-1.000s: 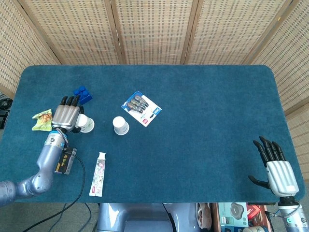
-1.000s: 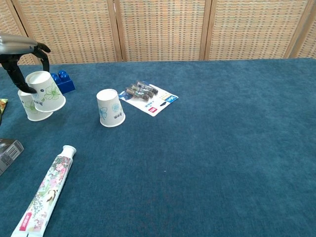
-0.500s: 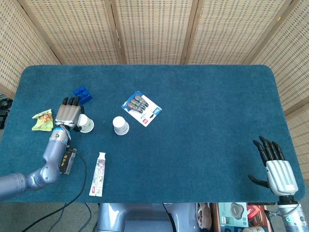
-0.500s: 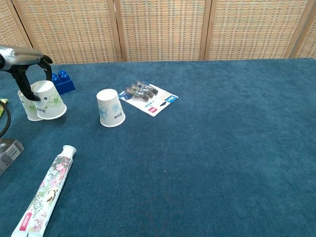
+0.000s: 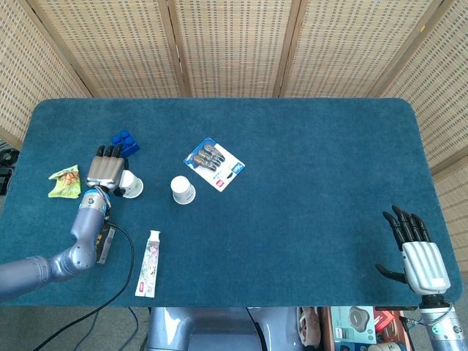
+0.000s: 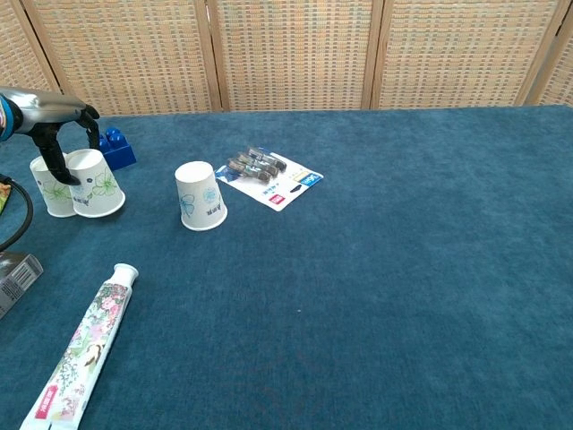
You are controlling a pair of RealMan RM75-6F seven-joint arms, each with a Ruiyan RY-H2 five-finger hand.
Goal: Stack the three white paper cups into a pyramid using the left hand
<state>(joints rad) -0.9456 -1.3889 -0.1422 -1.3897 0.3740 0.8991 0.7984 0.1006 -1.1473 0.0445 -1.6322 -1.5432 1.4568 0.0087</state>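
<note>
Currently left hand (image 6: pixel 63 134) pinching cup (image 6: pixel 97 184), touching second cup (image 6: pixel 49 186). Risk: toppling both on release, fingers snagging rim. Right hand (image 5: pixel 418 252) spread, idle.

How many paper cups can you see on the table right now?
3. Two paper cups stand upside down side by side at the left, one under the left hand, another beside it; the third stands alone, nearer the middle.

Left hand (image 5: pixel 107 167) – silver-grey back, black fingers, on a glossy blue-grey arm (image 5: pixel 51 266) with a black cable (image 5: pixel 117 289). Right hand (image 5: pixel 418 252) – same silver back, black fingers.
</note>
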